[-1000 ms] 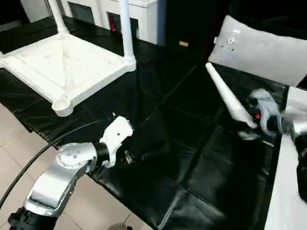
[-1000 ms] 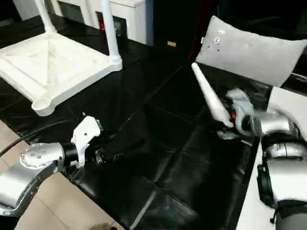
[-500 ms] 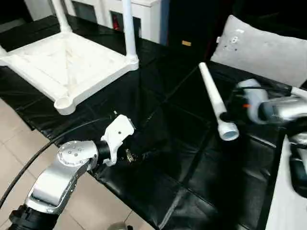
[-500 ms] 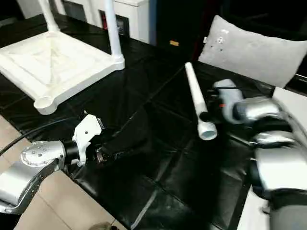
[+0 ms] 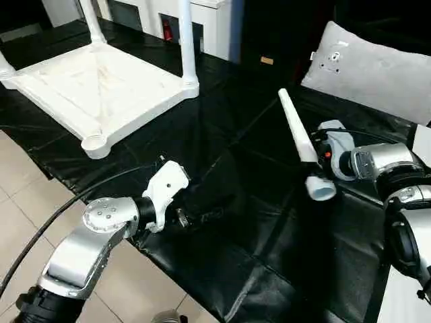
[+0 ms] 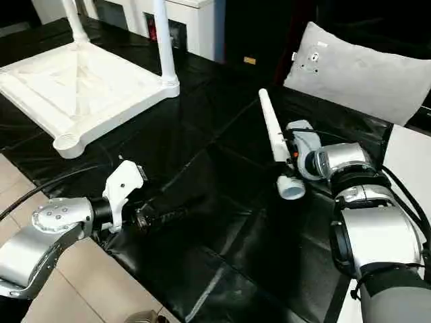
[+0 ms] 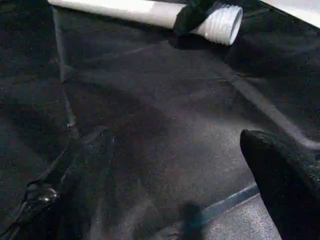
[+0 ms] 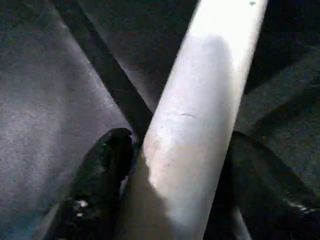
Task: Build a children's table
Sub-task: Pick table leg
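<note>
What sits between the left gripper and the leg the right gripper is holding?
Nothing but bare black sheet. Both eye views show that stretch bare between the left gripper and the table leg, which the right gripper holds.

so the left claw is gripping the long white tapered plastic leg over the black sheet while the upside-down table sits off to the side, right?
Not quite: the right claw grips the long white tapered plastic leg, as the right eye view shows. The left claw hangs open and empty over the black sheet. The upside-down white plastic table does sit off to the side.

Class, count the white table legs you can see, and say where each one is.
4: three stand upright in the upturned tabletop, one at a nearer corner, one farther back, one cut off at the picture's left edge; the right pincer holds one. Others may be hidden.
</note>
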Robot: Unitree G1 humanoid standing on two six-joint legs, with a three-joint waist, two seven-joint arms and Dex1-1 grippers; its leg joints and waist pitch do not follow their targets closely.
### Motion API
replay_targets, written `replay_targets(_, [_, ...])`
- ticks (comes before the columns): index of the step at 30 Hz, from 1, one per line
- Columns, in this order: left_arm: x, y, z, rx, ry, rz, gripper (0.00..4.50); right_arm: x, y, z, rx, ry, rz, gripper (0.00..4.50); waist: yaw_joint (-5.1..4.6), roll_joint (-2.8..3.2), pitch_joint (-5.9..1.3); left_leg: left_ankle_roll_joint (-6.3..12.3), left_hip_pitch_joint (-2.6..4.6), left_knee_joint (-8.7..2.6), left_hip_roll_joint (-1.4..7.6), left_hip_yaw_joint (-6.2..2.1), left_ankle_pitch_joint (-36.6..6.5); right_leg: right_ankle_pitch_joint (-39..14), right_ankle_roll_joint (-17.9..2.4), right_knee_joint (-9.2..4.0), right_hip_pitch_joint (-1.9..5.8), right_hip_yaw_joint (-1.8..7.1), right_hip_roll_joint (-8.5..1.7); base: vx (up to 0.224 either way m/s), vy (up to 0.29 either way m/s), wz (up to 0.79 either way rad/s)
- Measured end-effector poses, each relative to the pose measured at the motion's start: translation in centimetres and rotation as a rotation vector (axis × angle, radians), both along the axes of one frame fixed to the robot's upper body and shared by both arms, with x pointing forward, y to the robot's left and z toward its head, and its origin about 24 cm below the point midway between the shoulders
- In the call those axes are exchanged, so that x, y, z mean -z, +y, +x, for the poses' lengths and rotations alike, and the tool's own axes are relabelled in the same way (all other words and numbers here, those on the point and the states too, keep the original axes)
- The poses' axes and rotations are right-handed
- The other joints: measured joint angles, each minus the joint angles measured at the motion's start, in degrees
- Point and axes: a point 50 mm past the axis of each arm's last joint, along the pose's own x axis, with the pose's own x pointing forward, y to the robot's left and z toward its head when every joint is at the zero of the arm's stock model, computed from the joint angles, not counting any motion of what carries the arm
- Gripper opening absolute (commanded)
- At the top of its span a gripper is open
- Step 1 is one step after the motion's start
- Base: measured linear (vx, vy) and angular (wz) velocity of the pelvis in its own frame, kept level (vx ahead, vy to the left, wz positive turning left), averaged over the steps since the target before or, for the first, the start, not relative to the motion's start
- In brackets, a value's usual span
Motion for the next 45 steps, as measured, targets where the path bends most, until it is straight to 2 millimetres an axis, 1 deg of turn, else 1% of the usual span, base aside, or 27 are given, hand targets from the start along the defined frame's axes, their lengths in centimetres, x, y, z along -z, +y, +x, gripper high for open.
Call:
replay_targets(4, [0.1,-0.2,0.1,0.004,-0.003,-0.006,4.50,0.0,-0.1,0.0,0.000,0.000,-0.001,2.58,0.10,0.00,0.00,-0.01,0.00,0.00,0.00,0.00,0.0,0.0,0.0,0.01,0.00,0.00,0.00,0.000,0.000,0.00])
replay_targets(6, [0.1,-0.4,0.1,0.008,-0.006,-0.007,4.50,0.0,-0.1,0.0,-0.001,0.000,0.000,2.58,0.10,0.00,0.00,-0.02,0.00,0.00,0.01,0.00,0.0,0.0,0.0,0.01,0.00,0.00,0.00,0.000,0.000,0.00])
replay_targets(7, [0.1,-0.4,0.1,0.007,-0.011,-0.009,4.50,0.0,-0.1,0.0,-0.003,-0.002,0.000,2.35,0.11,0.00,0.00,-0.02,0.00,0.00,0.01,0.00,0.0,0.0,0.0,0.01,0.00,-0.01,0.00,0.000,0.000,0.00])
replay_targets(8, [0.1,-0.4,0.1,0.004,-0.015,-0.009,4.50,-0.1,-0.1,0.0,-0.004,-0.004,0.000,2.26,0.13,0.00,0.00,-0.02,0.00,0.00,0.01,0.00,0.0,0.0,0.0,0.01,0.00,-0.01,0.00,0.000,0.000,0.00])
replay_targets(10, [0.0,-0.5,0.2,-0.004,-0.029,-0.009,4.50,0.0,0.0,0.0,-0.008,-0.008,0.001,2.17,0.14,-0.01,0.00,-0.02,-0.01,0.00,0.01,0.00,0.0,0.0,0.0,0.01,0.00,-0.01,0.00,0.000,0.000,0.00])
replay_targets(12, [-0.1,-0.6,0.2,-0.013,-0.044,-0.012,4.50,0.1,0.1,0.0,-0.015,-0.016,0.009,1.99,0.16,-0.02,-0.01,-0.02,0.00,0.00,0.01,0.00,0.0,0.0,0.0,0.01,0.00,-0.01,0.00,0.000,0.000,0.00])
replay_targets(15, [-0.2,-0.8,0.4,-0.040,-0.077,-0.017,4.50,0.2,0.1,0.0,-0.007,-0.040,0.048,1.91,0.26,-0.17,-0.03,0.01,0.00,0.00,0.02,0.01,0.0,0.0,0.0,0.02,0.00,-0.01,0.00,0.000,0.000,0.00])
replay_targets(19, [-0.2,-0.7,0.6,-0.093,-0.111,-0.017,4.50,0.3,0.3,0.0,-0.011,-0.138,0.117,1.88,0.26,-0.35,0.05,0.03,-0.01,0.00,0.02,0.01,0.1,0.0,0.0,0.02,0.00,-0.01,0.00,0.000,0.000,0.00])
replay_targets(22, [-0.2,-0.8,0.9,-0.178,-0.144,-0.044,4.50,0.3,1.1,-0.2,-0.006,-0.260,0.186,1.87,0.32,-0.38,0.06,0.04,-0.01,0.00,0.02,0.02,0.1,0.1,0.0,0.00,0.00,-0.01,0.00,0.000,0.000,0.00])
replay_targets(24, [-0.3,-0.8,1.1,-0.226,-0.159,-0.062,4.50,-0.1,1.7,-0.1,0.011,-0.344,0.233,1.87,0.32,-0.38,0.07,0.04,-0.01,0.00,0.02,0.02,0.1,0.1,0.0,0.02,-0.03,0.01,0.00,0.000,0.000,0.00])
replay_targets(26, [-0.5,-0.8,1.3,-0.281,-0.176,-0.079,4.50,-0.8,2.0,-0.1,0.066,-0.432,0.268,1.87,0.32,-0.38,0.07,0.01,-0.02,-0.01,0.03,0.02,0.1,0.1,0.1,-0.01,-0.03,0.00,0.01,0.000,0.000,0.00])
replay_targets(28, [-0.5,-0.8,1.5,-0.372,-0.191,-0.109,4.50,-1.7,2.4,-0.9,0.142,-0.563,0.304,1.87,0.48,-0.41,0.05,-0.01,-0.01,-0.05,0.03,0.00,0.2,0.1,0.1,-0.03,-0.02,-0.01,0.02,0.000,0.000,0.00])
replay_targets(30, [-0.3,-0.6,1.5,-0.431,-0.196,-0.116,4.50,-1.9,3.2,-1.6,0.166,-0.628,0.335,1.87,0.39,-0.41,0.05,-0.05,-0.01,-0.07,0.03,0.00,0.2,0.1,0.1,-0.04,-0.03,-0.01,0.02,0.000,0.000,0.00])
replay_targets(32, [-0.4,-0.2,1.7,-0.521,-0.215,-0.128,4.50,-1.3,4.3,-3.2,0.208,-0.675,0.375,1.87,0.45,-0.45,0.04,-0.08,0.00,-0.13,0.04,0.00,0.2,0.2,0.2,-0.10,-0.03,0.01,0.02,0.000,0.000,0.00])
replay_targets(34, [-0.5,0.5,2.0,-0.628,-0.234,-0.149,4.50,-0.4,5.9,-5.4,0.240,-0.708,0.397,1.87,0.63,-0.71,0.07,-0.10,-0.05,-0.27,0.02,0.11,0.2,0.1,0.4,-0.12,0.04,0.08,-0.05,0.000,0.000,0.00])
replay_targets(35, [-0.6,1.0,2.1,-0.673,-0.243,-0.149,4.50,0.4,6.8,-6.4,0.251,-0.693,0.408,1.87,0.53,-0.73,0.08,-0.07,0.15,-0.14,0.01,0.41,0.2,0.1,0.6,-0.20,0.02,0.51,-0.05,0.000,0.000,0.00])
replay_targets(36, [-0.6,1.3,2.1,-0.691,-0.247,-0.145,4.50,0.9,7.3,-6.7,0.263,-0.678,0.416,1.87,1.08,-0.92,0.19,0.14,0.85,-0.06,0.07,1.13,0.0,0.3,1.1,-0.12,-0.05,1.86,0.26,-0.027,0.049,-0.27])
replay_targets(37, [-0.5,1.4,2.2,-0.698,-0.248,-0.134,4.50,1.2,7.5,-7.0,0.300,-0.674,0.412,1.87,2.09,-0.88,0.30,0.82,0.96,1.00,-0.69,0.60,-0.8,0.4,2.0,-0.21,0.02,3.73,0.47,-0.025,0.123,-0.56])
replay_targets(38, [-0.5,1.4,2.2,-0.704,-0.253,-0.127,4.50,1.3,7.5,-7.1,0.325,-0.683,0.401,1.87,2.98,-0.87,0.35,1.15,0.91,2.69,-1.52,-0.47,-1.5,0.7,2.6,-0.23,0.04,5.25,0.58,-0.025,0.123,-0.56])
replay_targets(39, [-0.5,1.5,2.2,-0.707,-0.256,-0.122,4.50,1.2,7.3,-7.2,0.345,-0.699,0.379,1.87,3.62,-0.88,0.36,1.18,0.87,3.84,-2.27,-1.73,-2.0,0.9,3.2,-0.40,0.08,6.94,0.81,-0.031,0.174,-0.68])
replay_targets(40, [-0.5,1.6,2.2,-0.708,-0.259,-0.112,4.50,0.9,7.0,-7.3,0.360,-0.721,0.355,1.87,3.86,-0.69,0.24,1.31,0.97,3.69,-2.58,-2.96,-2.2,1.4,4.3,-0.98,0.17,9.01,1.50,-0.044,0.222,-0.58])
replay_targets(41, [-0.6,1.7,2.2,-0.707,-0.265,-0.106,4.50,0.5,6.8,-7.3,0.370,-0.741,0.350,1.87,3.81,-0.12,-0.04,-0.39,1.18,2.74,-2.58,-3.39,-3.2,1.7,5.0,-1.57,0.15,10.63,2.24,-0.044,0.222,-0.58])
replay_targets(42, [-0.6,2.0,2.2,-0.709,-0.269,-0.095,4.50,0.4,6.8,-7.4,0.382,-0.751,0.355,1.87,3.24,-0.06,-0.11,0.52,1.90,2.38,-3.21,-2.09,-3.4,1.8,5.3,-2.28,-0.22,11.97,2.23,-0.099,0.267,-0.52])
replay_targets(43, [-0.6,2.4,2.2,-0.721,-0.271,-0.077,4.50,0.2,7.1,-7.5,0.384,-0.750,0.378,1.87,1.96,-0.67,-0.03,1.93,2.19,1.58,-3.61,-0.19,-3.2,-0.3,3.2,-2.09,-1.00,11.32,1.23,-0.102,0.292,-0.49])
replay_targets(44, [-0.5,2.8,2.2,-0.735,-0.271,-0.071,4.50,0.0,7.6,-7.6,0.375,-0.749,0.402,1.87,1.12,-0.69,-0.02,2.95,2.06,1.31,-3.61,1.24,-3.1,-2.5,1.0,0.39,-2.43,7.84,-0.33,-0.102,0.292,-0.49])
replay_targets(45, [-0.5,3.0,2.2,-0.745,-0.269,-0.067,4.50,-0.1,8.1,-7.6,0.361,-0.749,0.415,1.87,0.48,-0.72,-0.02,3.42,2.12,1.27,-3.59,2.05,-3.2,-3.2,0.2,2.60,-3.13,4.81,-1.10,-0.060,0.281,-0.53])
